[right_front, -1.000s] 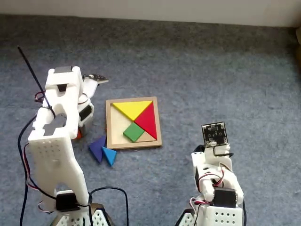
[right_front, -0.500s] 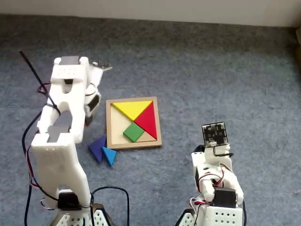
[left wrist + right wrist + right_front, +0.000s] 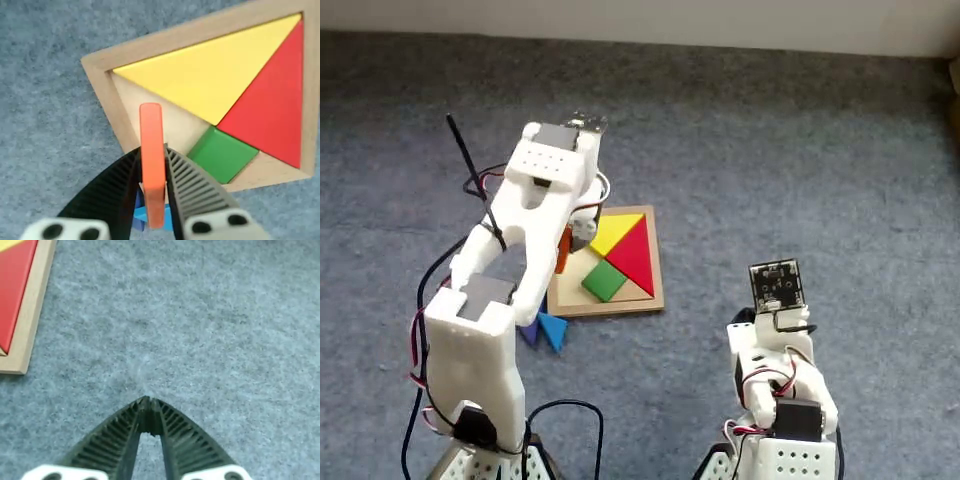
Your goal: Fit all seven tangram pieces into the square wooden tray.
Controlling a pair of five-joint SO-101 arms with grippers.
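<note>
The left jaws pinch the orange piece [image 3: 151,165] on edge over the bare left pocket of the square wooden tray [image 3: 100,85]. Held upright, it may land on its edge or ride up on the rim or the yellow triangle [image 3: 200,80] instead of dropping flat. A twist could nudge the green square [image 3: 220,152]. The right jaws, pressed together, hang over the table [image 3: 225,315] right of the tray. Edge-on, the orange piece's outline is unreadable. The left arm covers part of the blue pieces [image 3: 553,330] near-left of the tray.
</note>
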